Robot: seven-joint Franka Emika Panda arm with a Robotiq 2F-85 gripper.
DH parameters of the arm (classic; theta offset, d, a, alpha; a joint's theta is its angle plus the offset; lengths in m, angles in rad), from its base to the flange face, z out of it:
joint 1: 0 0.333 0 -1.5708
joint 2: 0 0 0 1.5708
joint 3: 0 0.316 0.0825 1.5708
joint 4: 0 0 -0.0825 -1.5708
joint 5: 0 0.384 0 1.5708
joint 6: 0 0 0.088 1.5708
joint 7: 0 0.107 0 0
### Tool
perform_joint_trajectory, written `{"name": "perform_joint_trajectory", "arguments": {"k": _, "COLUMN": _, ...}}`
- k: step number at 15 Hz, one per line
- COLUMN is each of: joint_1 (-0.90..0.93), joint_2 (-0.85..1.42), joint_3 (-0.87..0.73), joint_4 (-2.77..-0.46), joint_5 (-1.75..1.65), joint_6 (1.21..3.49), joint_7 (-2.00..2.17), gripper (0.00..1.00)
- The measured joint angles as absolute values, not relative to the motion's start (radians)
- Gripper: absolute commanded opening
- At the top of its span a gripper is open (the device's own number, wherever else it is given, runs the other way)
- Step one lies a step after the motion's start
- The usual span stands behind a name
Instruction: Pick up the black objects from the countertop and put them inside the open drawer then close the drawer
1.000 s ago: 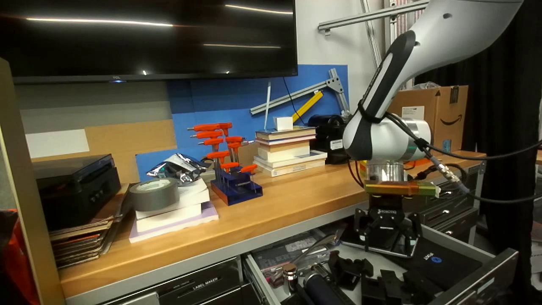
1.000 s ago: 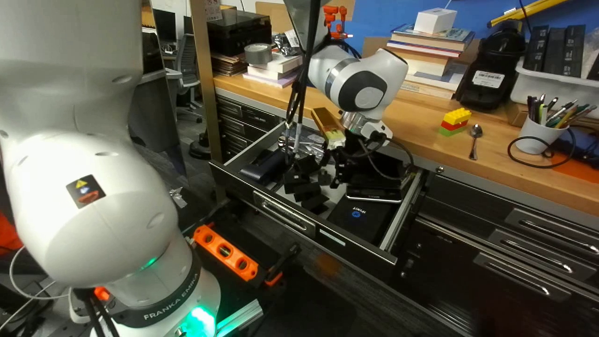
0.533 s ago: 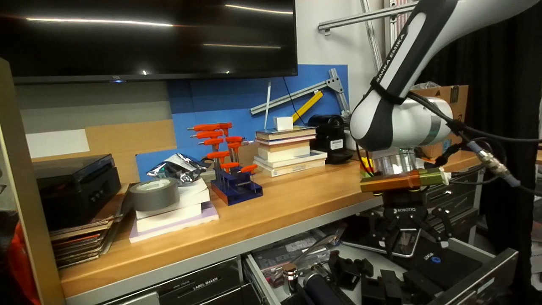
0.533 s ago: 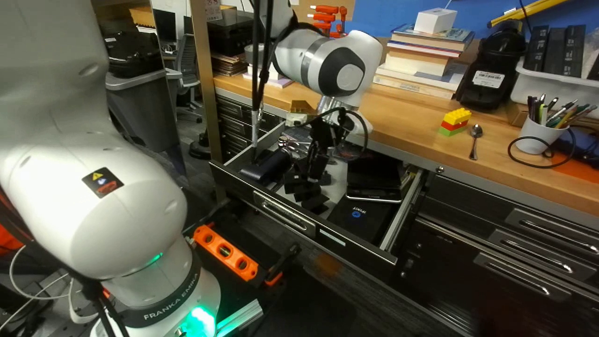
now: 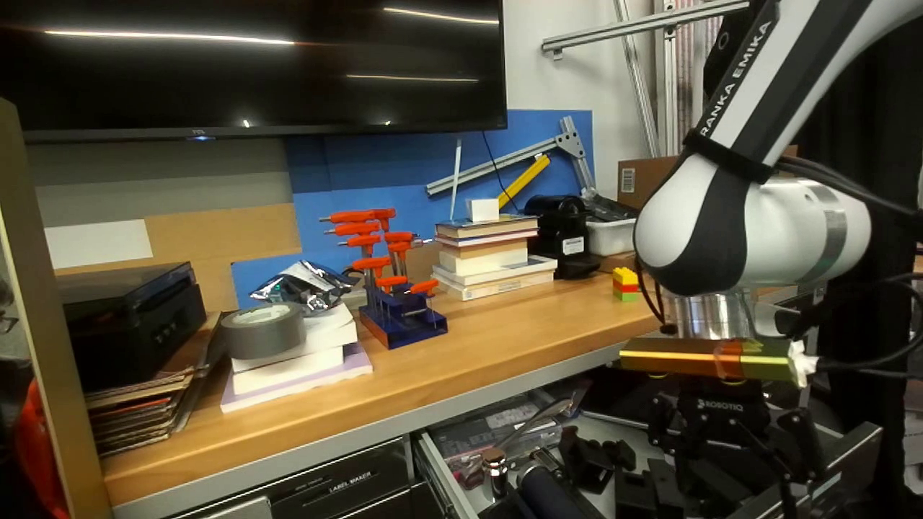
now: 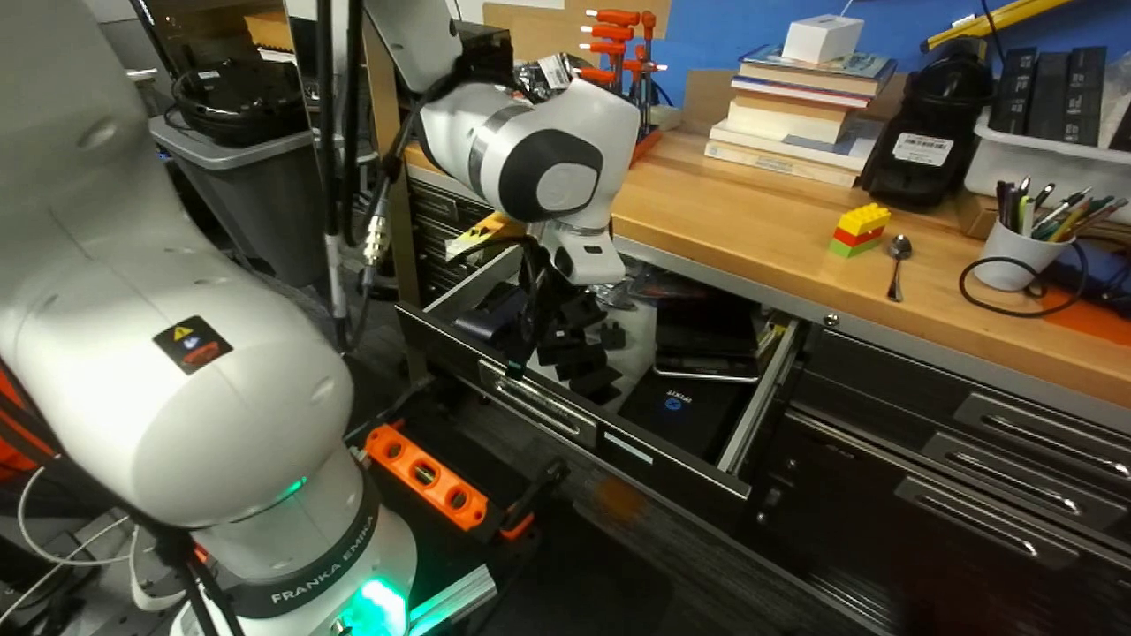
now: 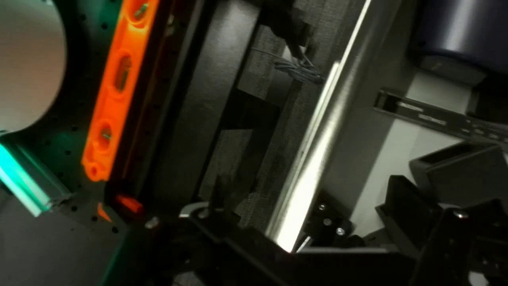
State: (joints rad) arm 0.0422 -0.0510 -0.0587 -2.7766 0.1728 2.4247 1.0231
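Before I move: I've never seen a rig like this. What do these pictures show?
The machine is one robot arm with a two-fingered gripper. Two pictures come from cameras standing apart from it; the third looks down from its wrist at the open drawer and an orange level outside it.

In the drawer lie black lumps. On the counter are books, some with tape on top, red-handled tools, toy bricks, a spoon and a pen cup.

The gripper hangs open over the drawer's front; I see nothing held. Whether it touches the drawer, I can't tell.
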Motion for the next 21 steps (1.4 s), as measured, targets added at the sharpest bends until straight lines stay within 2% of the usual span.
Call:
{"name": "perform_joint_trajectory", "arguments": {"k": 6, "joint_1": 0.043, "joint_2": 0.049, "joint_3": 0.000, "joint_4": -2.771, "joint_5": 0.414, "joint_6": 2.803, "joint_7": 0.951, "gripper": 1.00}}
{"name": "perform_joint_trajectory", "arguments": {"k": 9, "joint_1": 0.043, "joint_2": 0.097, "joint_3": 0.022, "joint_4": -2.770, "joint_5": 0.499, "joint_6": 2.821, "joint_7": 0.921, "gripper": 1.00}}
{"name": "perform_joint_trajectory", "arguments": {"k": 12, "joint_1": 0.060, "joint_2": 0.112, "joint_3": -0.022, "joint_4": -2.757, "joint_5": 0.303, "joint_6": 2.725, "joint_7": 1.102, "gripper": 1.00}}
{"name": "perform_joint_trajectory", "arguments": {"k": 16, "joint_1": 0.073, "joint_2": 0.036, "joint_3": -0.071, "joint_4": -2.732, "joint_5": 0.017, "joint_6": 2.477, "joint_7": 1.263, "gripper": 1.00}}
{"name": "perform_joint_trajectory", "arguments": {"k": 21, "joint_1": 0.050, "joint_2": -0.083, "joint_3": -0.052, "joint_4": -2.688, "joint_5": -0.079, "joint_6": 2.278, "joint_7": 1.243, "gripper": 1.00}}
